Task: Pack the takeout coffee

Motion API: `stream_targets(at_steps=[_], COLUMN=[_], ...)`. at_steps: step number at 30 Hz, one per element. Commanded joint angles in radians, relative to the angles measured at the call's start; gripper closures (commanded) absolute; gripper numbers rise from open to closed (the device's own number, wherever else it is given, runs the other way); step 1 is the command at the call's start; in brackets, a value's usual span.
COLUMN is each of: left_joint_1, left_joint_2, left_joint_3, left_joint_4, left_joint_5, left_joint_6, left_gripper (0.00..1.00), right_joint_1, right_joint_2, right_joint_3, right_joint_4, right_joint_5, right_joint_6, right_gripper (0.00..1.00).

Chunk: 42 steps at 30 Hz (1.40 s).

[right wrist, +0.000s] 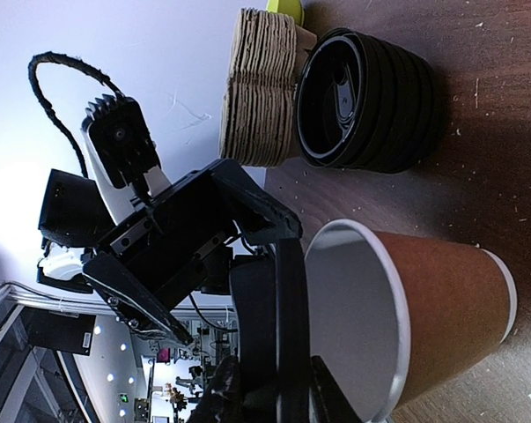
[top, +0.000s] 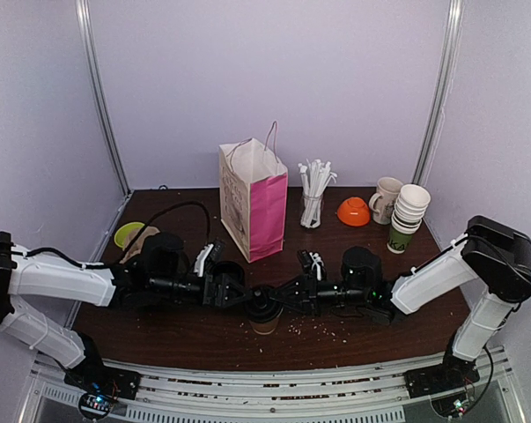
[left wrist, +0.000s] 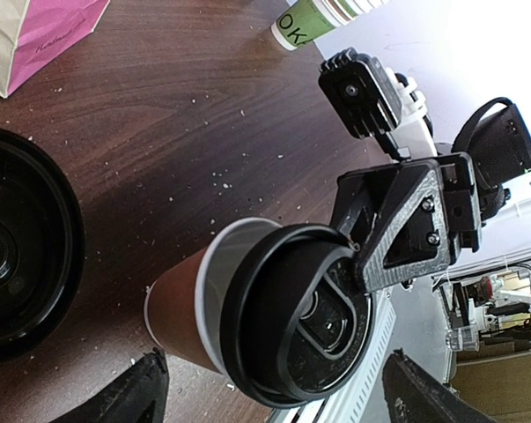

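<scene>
1. Two pincers meet over the cup (top: 265, 322), which stands on the tabletop (top: 186, 333) near the front edge, in front of the paper bag (top: 252, 207) and apart from it.
2. Right pincer (right wrist: 278, 389) is closed narrow on the black lid (left wrist: 309, 326). Its wrist view shows the lid edge-on, pinched between both fingers.
3. The lid sits tilted at the cup's mouth, not seated. The white rim shows bare along one side, and the inside of the brown cup is open to the right wrist camera.
4. Left pincer (top: 237, 293) is spread wide, with its fingertips (left wrist: 151, 388) showing on either side of the cup. It holds nothing, and whether it touches the cup wall cannot be told.
5. The step in hand appears to be capping the coffee before it goes into the bag. Packing itself looks not yet begun.
6. To cap it well, the right arm should level the lid over the mouth so its groove meets the rim all round, then press straight down. Pushing on one edge alone would likely tip the light cup or pop the far side up.
7. The left pincer would do best to close gently on the cup's body to steady it. It should grip low enough to stay clear of the lid and softly enough not to dent the paper.
</scene>
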Motion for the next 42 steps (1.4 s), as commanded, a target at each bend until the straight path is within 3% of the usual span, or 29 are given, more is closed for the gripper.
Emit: stream_targets(at_steps=[1, 19, 30, 35, 42], left_joint_1=[-0.006, -0.02, -0.029, -0.03, -0.034], left_joint_2=[0.013, 0.097, 0.14, 0.162, 0.192], left_joint_3=[0.026, 0.081, 0.114, 0.128, 0.15], left_joint_4=[0.016, -0.034, -0.101, -0.129, -0.162], left_joint_5=[-0.002, -0.022, -0.06, -0.075, -0.093], left_joint_6=[0.025, 0.059, 0.086, 0.099, 0.12], left_gripper=[0.12, 0.12, 0.19, 0.2, 0.21], right_joint_1=[-0.007, -0.011, -0.011, -0.011, -0.014], right_joint_2=[0.012, 0.033, -0.037, -0.087, -0.152], right_joint_3=[-0.006, -0.036, -0.018, 0.005, 0.04], right_joint_4=[0.041, 0.039, -0.087, -0.203, -0.385], right_joint_5=[-0.003, 0.019, 0.039, 0.046, 0.067], right_joint_6=[0.01, 0.009, -0.046, -0.094, -0.176], right_gripper=[0.81, 0.79, 0.61, 0.51, 0.45])
